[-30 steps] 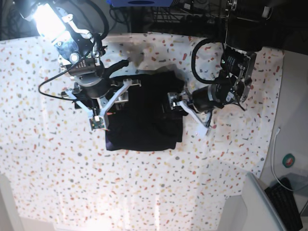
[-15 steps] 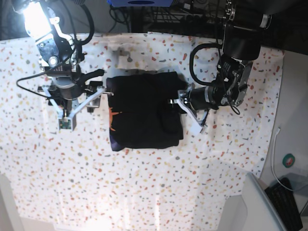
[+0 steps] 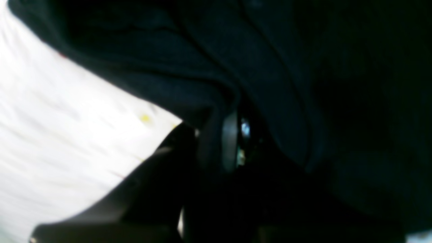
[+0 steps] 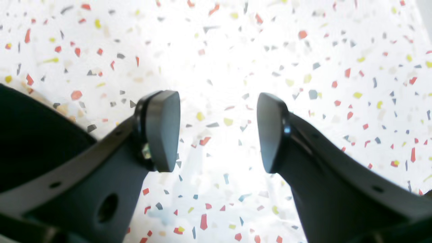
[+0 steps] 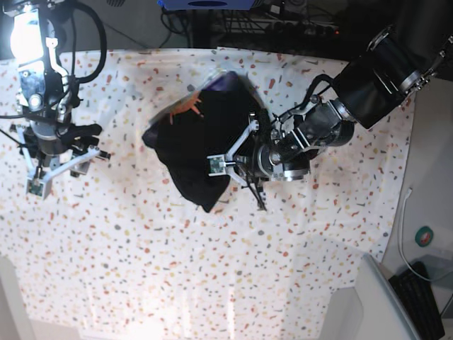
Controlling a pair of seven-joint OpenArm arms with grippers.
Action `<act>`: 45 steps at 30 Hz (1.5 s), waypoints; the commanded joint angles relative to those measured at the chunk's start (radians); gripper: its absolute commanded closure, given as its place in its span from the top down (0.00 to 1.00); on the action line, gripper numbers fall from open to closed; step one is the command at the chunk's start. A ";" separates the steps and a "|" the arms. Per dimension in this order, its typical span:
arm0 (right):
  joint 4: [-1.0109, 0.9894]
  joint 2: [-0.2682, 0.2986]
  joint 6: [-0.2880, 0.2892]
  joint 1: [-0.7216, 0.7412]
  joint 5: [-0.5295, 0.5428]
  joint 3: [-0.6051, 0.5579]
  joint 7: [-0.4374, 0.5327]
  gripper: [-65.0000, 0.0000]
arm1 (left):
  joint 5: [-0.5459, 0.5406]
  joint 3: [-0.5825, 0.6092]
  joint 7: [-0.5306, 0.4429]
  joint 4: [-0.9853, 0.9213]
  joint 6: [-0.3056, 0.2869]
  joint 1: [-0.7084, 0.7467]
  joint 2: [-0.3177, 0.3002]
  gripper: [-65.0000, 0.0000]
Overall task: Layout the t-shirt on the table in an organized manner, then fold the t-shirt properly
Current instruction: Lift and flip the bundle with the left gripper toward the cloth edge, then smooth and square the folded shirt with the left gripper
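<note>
The black t-shirt (image 5: pixel 205 134) lies folded and askew on the middle of the speckled table (image 5: pixel 141 248), with its orange print (image 5: pixel 187 108) at the top left. My left gripper (image 5: pixel 237 159) reaches in from the right and is shut on the shirt's right edge. In the left wrist view the cloth (image 3: pixel 287 67) fills most of the frame and runs between the pads (image 3: pixel 229 141). My right gripper (image 5: pixel 69 170) is open and empty over bare table, well left of the shirt. The right wrist view shows its gap (image 4: pixel 217 130) with only table (image 4: pixel 236 50) below.
The table's right edge (image 5: pixel 407 142) is near the left arm. Beyond it lie a white cable (image 5: pixel 402 227), a small round green thing (image 5: pixel 426 236), a keyboard (image 5: pixel 425 297) and a pale bin (image 5: pixel 375 304). Dark equipment stands behind the far edge.
The folded shirt has been turned by my left gripper and is now askew. My right gripper has moved far to the left.
</note>
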 commanded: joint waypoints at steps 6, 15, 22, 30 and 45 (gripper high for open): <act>-0.004 0.006 0.001 0.005 -0.006 0.001 0.017 0.53 | 0.340 0.045 -0.074 -0.089 -0.041 0.017 0.064 0.00; -0.061 0.006 0.001 -0.023 -0.006 0.001 0.017 0.53 | 0.344 0.054 -0.175 -0.080 -0.047 -0.017 0.132 0.00; -0.073 0.006 0.001 -0.026 -0.006 0.004 0.017 0.53 | 0.352 0.056 -0.236 -0.005 -0.047 -0.006 0.129 0.00; -0.084 -0.003 0.001 -0.015 -0.005 -0.004 0.017 0.52 | 0.357 0.058 -0.236 0.121 -0.049 -0.020 0.127 0.00; -0.150 -0.023 0.001 -0.008 -0.005 -0.006 0.017 0.52 | 0.343 0.074 -0.203 0.123 -0.178 -0.021 0.126 0.00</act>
